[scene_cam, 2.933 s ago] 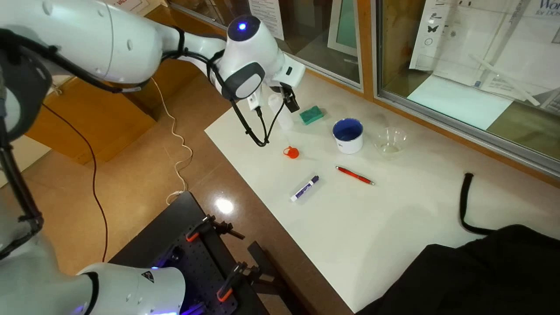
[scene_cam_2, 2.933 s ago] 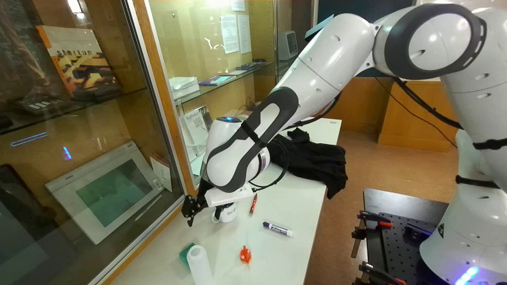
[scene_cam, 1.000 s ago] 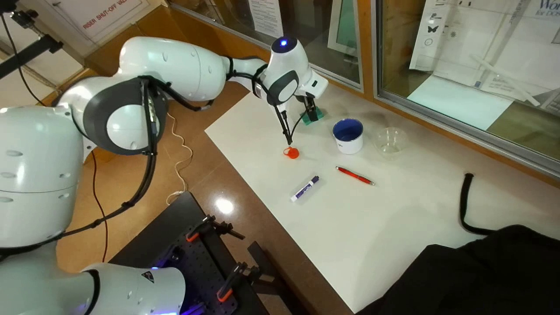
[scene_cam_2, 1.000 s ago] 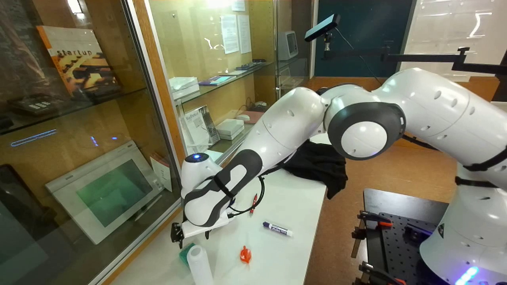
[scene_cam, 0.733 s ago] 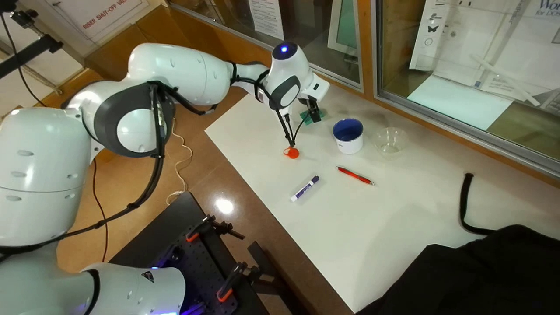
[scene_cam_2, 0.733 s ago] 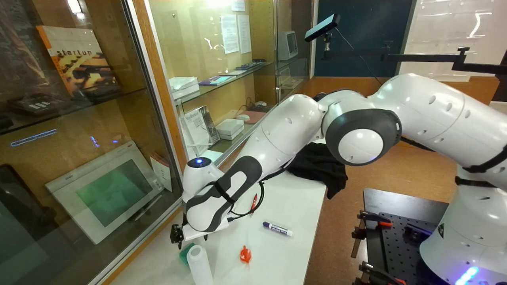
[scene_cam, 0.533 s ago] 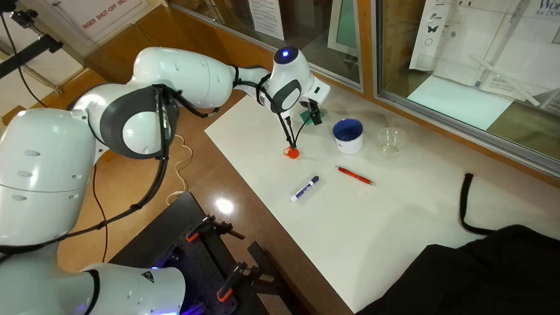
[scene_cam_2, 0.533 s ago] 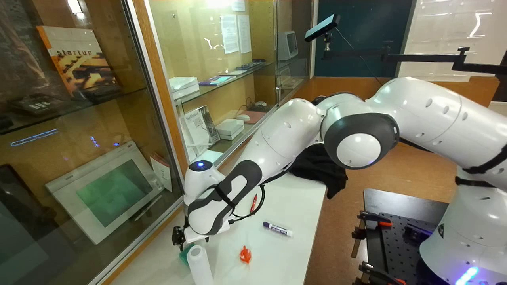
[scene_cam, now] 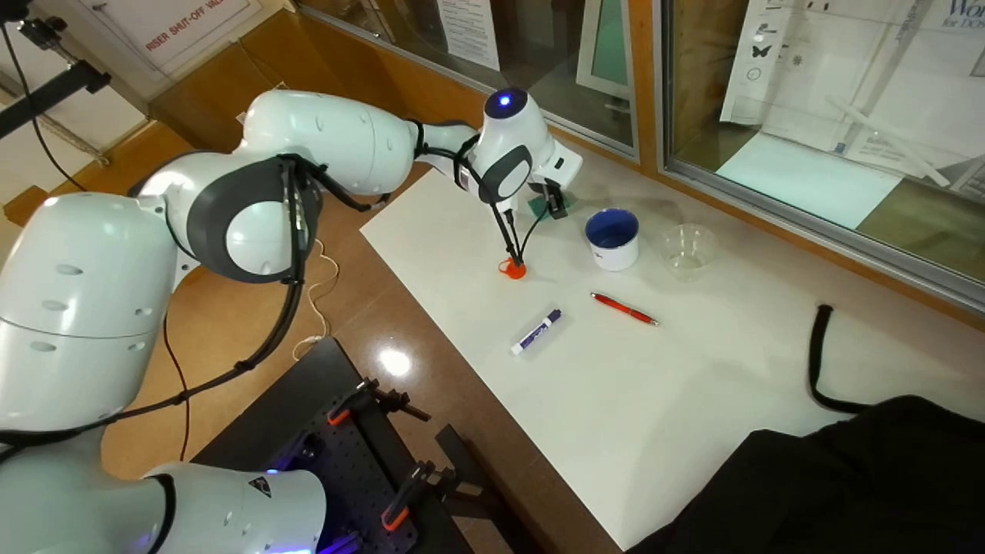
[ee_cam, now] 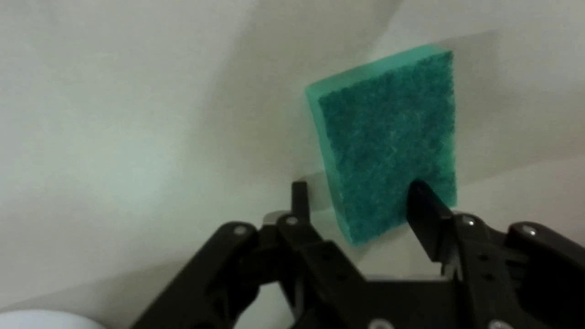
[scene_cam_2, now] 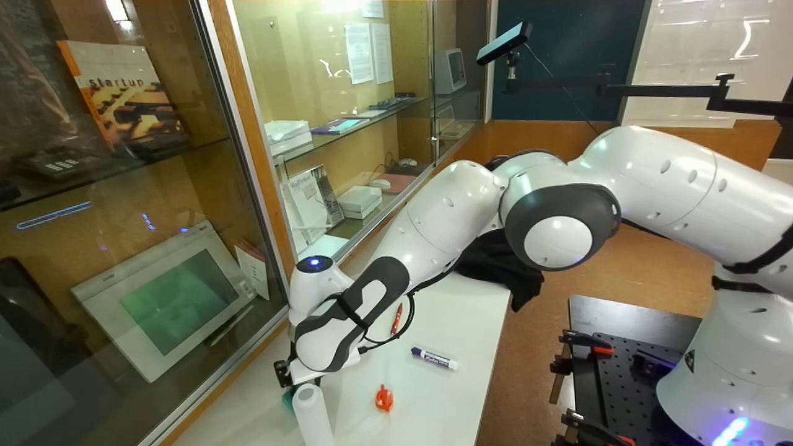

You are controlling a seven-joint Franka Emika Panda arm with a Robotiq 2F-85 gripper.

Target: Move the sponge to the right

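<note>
The sponge [scene_cam: 536,206] is a flat teal-green block lying on the white table near the glass case. In both exterior views my arm partly hides it; a strip of it [scene_cam_2: 288,401] shows beside the white bottle. My gripper [scene_cam: 555,201] is low at the sponge. In the wrist view the sponge [ee_cam: 384,132] is seen almost whole. My gripper [ee_cam: 358,188] is open there. The left finger stands apart from the sponge's left side. The right finger overlaps its lower right part in the picture; I cannot tell if it touches.
A white bottle [scene_cam_2: 313,414] stands beside the sponge. A white mug with blue inside [scene_cam: 613,242], a clear bowl [scene_cam: 687,250], an orange piece [scene_cam: 513,268], a red pen [scene_cam: 625,309] and a marker [scene_cam: 536,332] are on the table. The glass case [scene_cam_2: 248,148] borders it.
My arm has moved over to the sponge and sunk lower, still sinking slightly in the last half second. The gripper hides more of the sponge now. The sponge has not visibly moved.
</note>
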